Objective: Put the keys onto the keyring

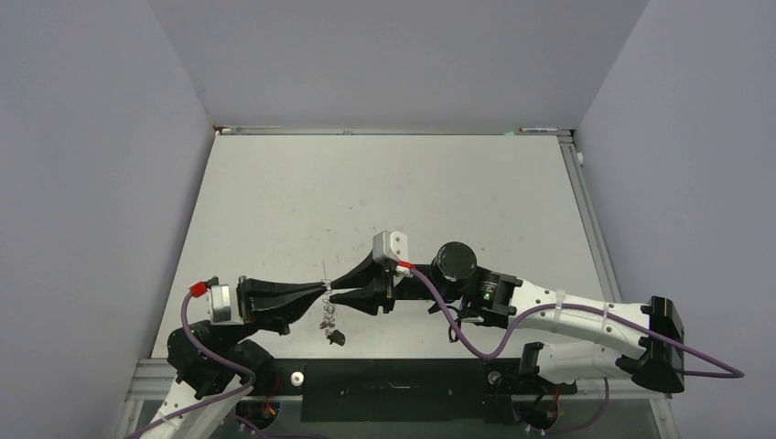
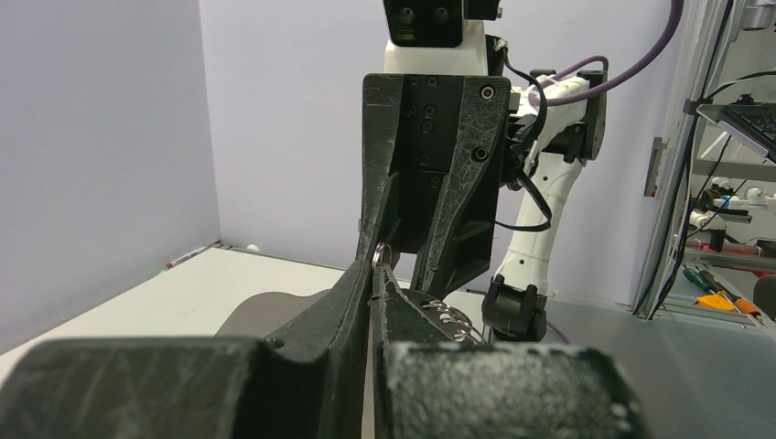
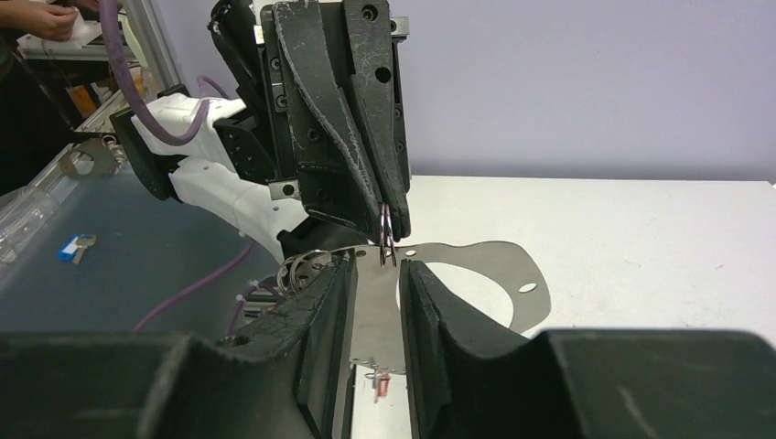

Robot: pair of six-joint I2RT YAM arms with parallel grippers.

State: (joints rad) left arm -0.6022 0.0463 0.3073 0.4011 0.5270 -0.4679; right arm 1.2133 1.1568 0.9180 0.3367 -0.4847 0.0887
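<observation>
The keyring [image 3: 499, 261], a flat grey plate with a wide hole, hangs on edge between the two arms and shows as a thin line [image 1: 327, 302] in the top view. My left gripper [image 1: 324, 289] [image 2: 377, 262] is shut on a small wire split ring [image 3: 385, 236] at the plate's rim. My right gripper [image 1: 336, 286] [image 3: 376, 267] faces it tip to tip, jaws open a little either side of that ring, with the plate behind the gap. A red-tagged key [image 3: 381, 385] dangles below the plate. A dark key [image 1: 336, 337] hangs at its near end. Several loose split rings [image 3: 302, 270] [image 2: 450, 322] line the edge.
A blue-tagged key [image 3: 73, 247] lies on the dark glass ledge off the table's near side. The white table [image 1: 412, 192] stretches away behind the grippers, with purple walls on three sides. A purple cable [image 1: 458, 325] loops by the right arm.
</observation>
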